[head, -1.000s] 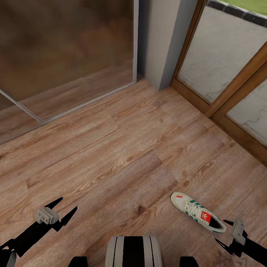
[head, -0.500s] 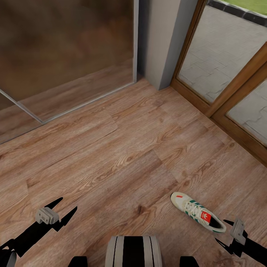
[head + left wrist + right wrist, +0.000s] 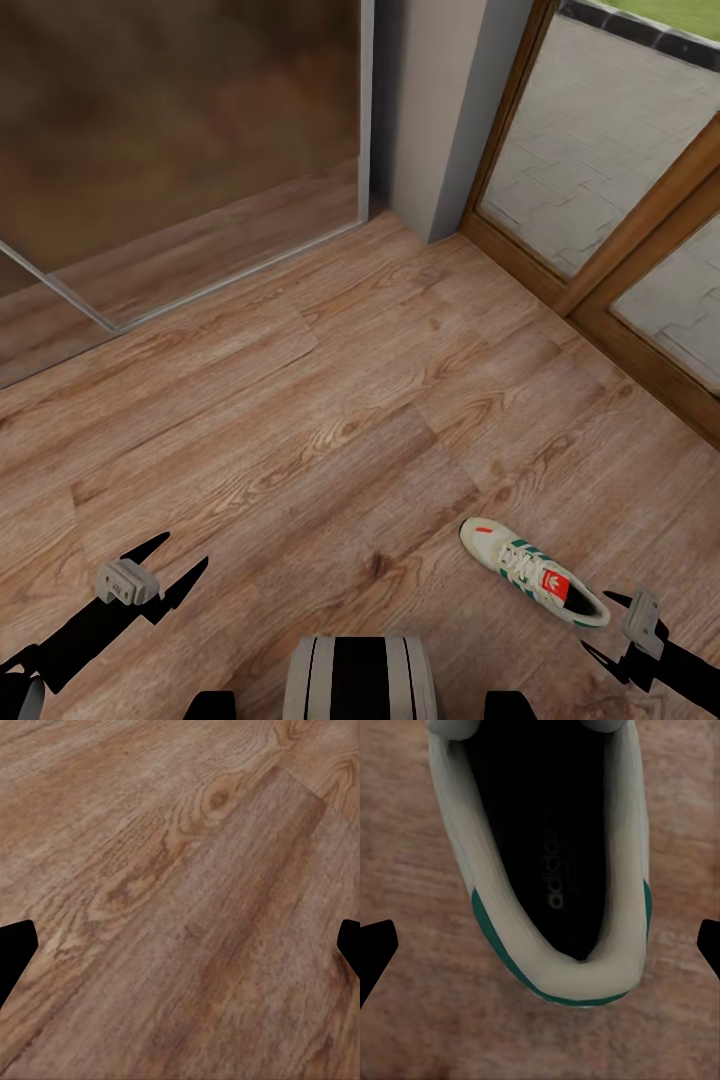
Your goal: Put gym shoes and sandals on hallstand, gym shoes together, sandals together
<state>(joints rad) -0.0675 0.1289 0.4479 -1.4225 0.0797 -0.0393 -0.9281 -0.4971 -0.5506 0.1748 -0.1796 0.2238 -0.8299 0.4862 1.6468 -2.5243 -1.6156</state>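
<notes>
One gym shoe (image 3: 533,572) on the corridor floor (image 3: 330,430), just beside the right gripper (image 3: 608,628) — fingers spread, empty. Left gripper (image 3: 175,563) spread too — over bare planks.

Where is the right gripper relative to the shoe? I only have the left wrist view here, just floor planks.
Observer: In the head view the right gripper hangs open just past the heel end of one gym shoe, not touching it.
Operator: Is the shoe upright?
Observer: Yes, it sits sole-down on the corridor floor; the right wrist view looks straight into its dark opening, between the open fingers.
Operator: Anything near the left gripper?
Observer: The head view shows the left gripper open over bare planks, well apart from the shoe.
</notes>
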